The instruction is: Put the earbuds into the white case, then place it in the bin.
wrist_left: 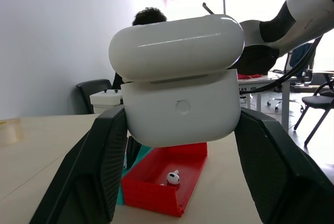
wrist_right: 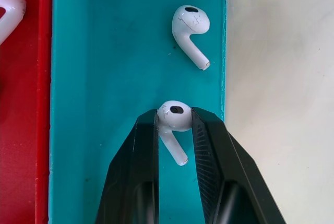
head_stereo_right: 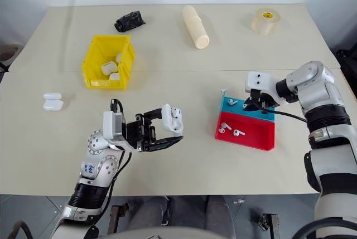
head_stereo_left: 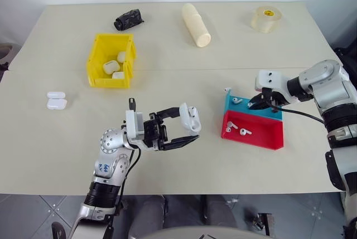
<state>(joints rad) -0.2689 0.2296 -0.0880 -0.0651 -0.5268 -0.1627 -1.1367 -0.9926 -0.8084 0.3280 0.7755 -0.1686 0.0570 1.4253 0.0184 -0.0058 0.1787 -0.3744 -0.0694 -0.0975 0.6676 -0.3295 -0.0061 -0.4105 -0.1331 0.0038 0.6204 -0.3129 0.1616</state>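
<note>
- Holding the white case (head_stereo_left: 188,119) in the left gripper (head_stereo_left: 187,131) near the tabletop's front edge, lid hinged up, black fingers clamped on its two sides, the case raised clear of the tabletop.
- Closing the right gripper (wrist_right: 175,125) on one of the earbuds (wrist_right: 174,117) in the teal tray (wrist_right: 104,78) toward the tabletop's right edge; fingers pressing the bud's head from both sides, stem pointing back between them, the bud seemingly not yet lifted off the tray floor.
- Leaving a second earbud (wrist_right: 190,33) loose in the same teal tray, just beyond the pinched one, near the tray's corner.
- Leaving two more buds in the red tray (head_stereo_left: 262,133), which sits against the teal tray on the side nearer the front edge.
- Judging the step in hand: picking the first earbud, with nothing seen loaded in the case.
- Calling next for a straight lift out of the tray without twisting the bud, then carrying it across to the open case and lining the stem up with a socket.
- Keeping the bin (head_stereo_left: 111,59) for later: yellow, toward the tabletop's back left, already holding a few white cases.
- Ignoring the one spare case (head_stereo_left: 56,100) near the tabletop's left edge.
</note>
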